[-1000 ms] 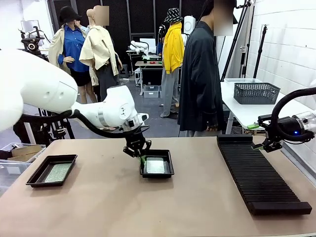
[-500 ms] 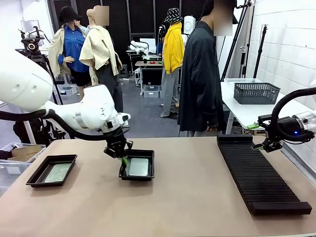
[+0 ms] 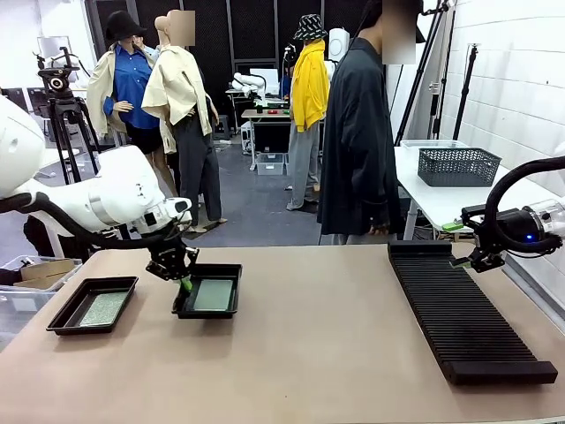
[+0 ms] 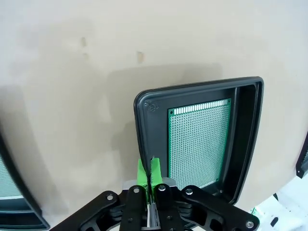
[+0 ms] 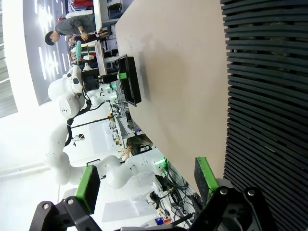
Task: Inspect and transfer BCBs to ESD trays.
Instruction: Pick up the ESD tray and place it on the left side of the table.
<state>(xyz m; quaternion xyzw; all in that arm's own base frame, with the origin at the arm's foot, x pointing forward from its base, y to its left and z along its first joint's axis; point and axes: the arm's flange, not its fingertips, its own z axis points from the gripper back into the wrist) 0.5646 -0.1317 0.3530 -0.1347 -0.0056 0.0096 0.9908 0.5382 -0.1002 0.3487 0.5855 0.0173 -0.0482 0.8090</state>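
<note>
Carried leftward by left fingers (image 3: 184, 283) pinching its rim, ESD tray (image 3: 208, 298) nears second tray (image 3: 93, 305); right fingers (image 5: 147, 180) wide.

No readable text, label or number shows anywhere.

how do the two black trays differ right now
The left gripper is shut on the rim of the middle tray, while the far-left tray sits untouched on the table. The middle tray looks tipped up at the gripped edge; the far-left tray lies flat. Both are glossy black, the same shape, and each holds one green board.
</note>
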